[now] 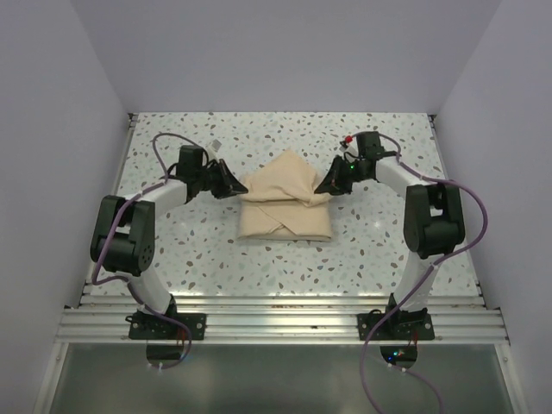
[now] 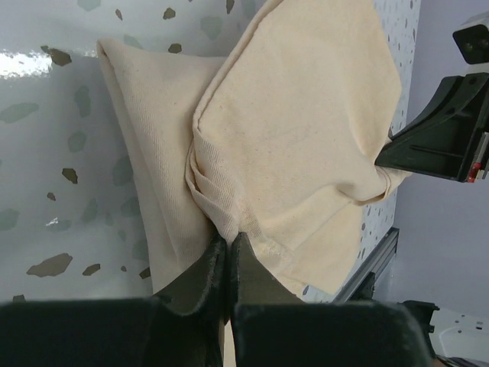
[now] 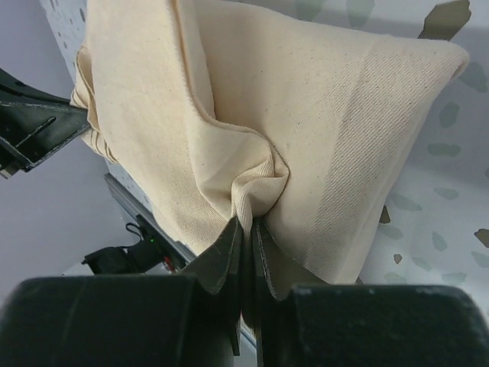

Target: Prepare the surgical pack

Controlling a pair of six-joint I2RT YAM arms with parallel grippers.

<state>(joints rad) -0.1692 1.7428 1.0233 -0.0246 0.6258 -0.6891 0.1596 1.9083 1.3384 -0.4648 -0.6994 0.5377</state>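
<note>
Speckled desk (image 1: 388,250) holds the surgical pack (image 1: 285,211) at its middle, mostly wrapped into a tan bundle, left pincer (image 1: 240,186) and right pincer (image 1: 321,187) each pinching its cloth, so seemingly only final tucking remains.

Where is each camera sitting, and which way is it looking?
Top: above and behind the arms, looking down on the table; left arm and right arm show, either side of the tan bundle.
Left wrist: on the left arm, facing along the left claw, shut on the tan bundle.
Right wrist: on the right arm, facing along the right claw, shut on the tan bundle.
Shared: each wrist view shows the other claw across the tan bundle.
</note>
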